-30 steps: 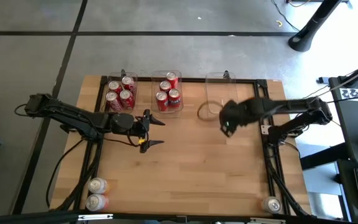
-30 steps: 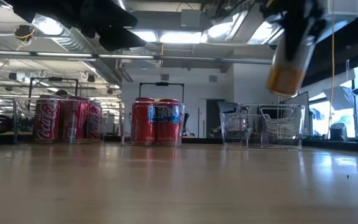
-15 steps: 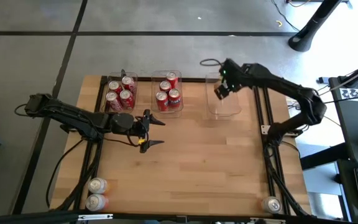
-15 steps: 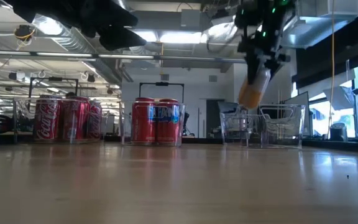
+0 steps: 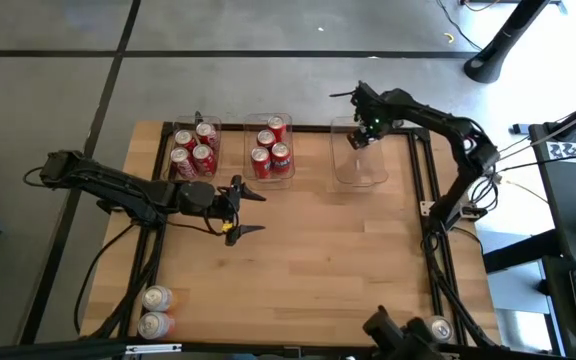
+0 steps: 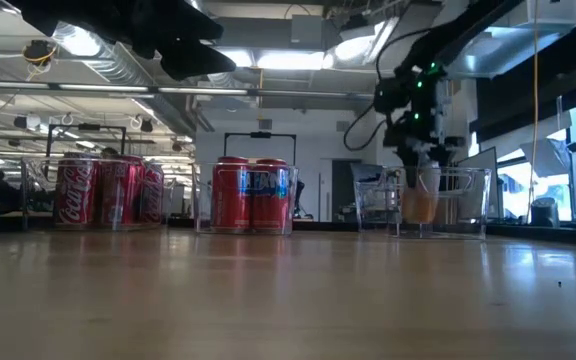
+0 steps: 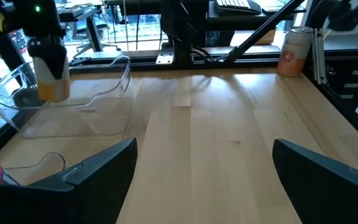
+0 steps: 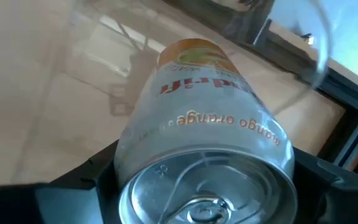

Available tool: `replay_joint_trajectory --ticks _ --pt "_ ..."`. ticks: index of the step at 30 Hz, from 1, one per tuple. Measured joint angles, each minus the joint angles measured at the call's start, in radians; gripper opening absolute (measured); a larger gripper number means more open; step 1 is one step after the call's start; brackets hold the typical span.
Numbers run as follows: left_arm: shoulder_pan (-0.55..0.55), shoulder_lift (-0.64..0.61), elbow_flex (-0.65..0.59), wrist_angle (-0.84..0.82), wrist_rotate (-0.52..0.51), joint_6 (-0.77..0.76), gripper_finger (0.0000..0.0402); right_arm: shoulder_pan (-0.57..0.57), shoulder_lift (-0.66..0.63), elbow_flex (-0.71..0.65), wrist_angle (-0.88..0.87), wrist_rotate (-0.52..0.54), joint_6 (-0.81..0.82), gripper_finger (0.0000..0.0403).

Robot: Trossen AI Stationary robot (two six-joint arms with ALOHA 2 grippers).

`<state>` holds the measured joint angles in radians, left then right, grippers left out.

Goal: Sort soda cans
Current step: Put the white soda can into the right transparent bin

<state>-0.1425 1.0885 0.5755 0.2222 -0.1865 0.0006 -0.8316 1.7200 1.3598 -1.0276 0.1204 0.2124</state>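
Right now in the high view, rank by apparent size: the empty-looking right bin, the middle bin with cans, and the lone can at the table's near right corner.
1-2. Right bin and middle bin: look alike; the right gripper covers part of the right one.
3. Lone can: clearly smallest.

Overhead view: straight down on the whole table [image 5: 298,250], floor filling the upper frame, three bins in a row across upper centre. Low view: at tabletop height, level across the wood to the same bins at mid-frame, room beyond. Left wrist view: low over the table, past two dark fingers [image 7: 98,165] at the bottom edge, facing the empty bin [image 7: 73,106] at upper left, shared with both wide views. Right wrist view: very near, down onto a can [image 8: 204,143] filling the frame.
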Motion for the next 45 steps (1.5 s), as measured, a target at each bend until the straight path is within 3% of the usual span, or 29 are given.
replay_joint_trajectory --ticks 7,15,23,28,37,45 --pt "0.0 0.0 0.0 0.0 0.0 0.0 0.0363 -0.001 0.058 0.001 0.045 0.003 -0.035 0.0287" --pt "0.0 0.0 0.0 -0.001 0.0 -0.001 0.0363 0.0 0.094 0.002 0.082 0.011 -0.033 0.0365" --pt "0.0 0.0 0.0 -0.001 0.0 -0.001 0.0363 0.0 0.08 0.002 0.07 0.052 -0.035 0.0351" --pt "0.0 0.0 0.0 -0.001 0.0 -0.001 0.0363 0.0 0.028 0.002 0.04 0.053 -0.051 0.0342" --pt "0.0 0.0 0.0 -0.004 0.0 -0.003 0.0363 0.03 -0.131 0.047 -0.162 0.045 -0.036 0.0341" --pt "-0.001 0.0 0.0 -0.005 0.0 -0.019 0.0363 0.251 -0.317 0.048 -0.339 0.019 0.065 0.0341"
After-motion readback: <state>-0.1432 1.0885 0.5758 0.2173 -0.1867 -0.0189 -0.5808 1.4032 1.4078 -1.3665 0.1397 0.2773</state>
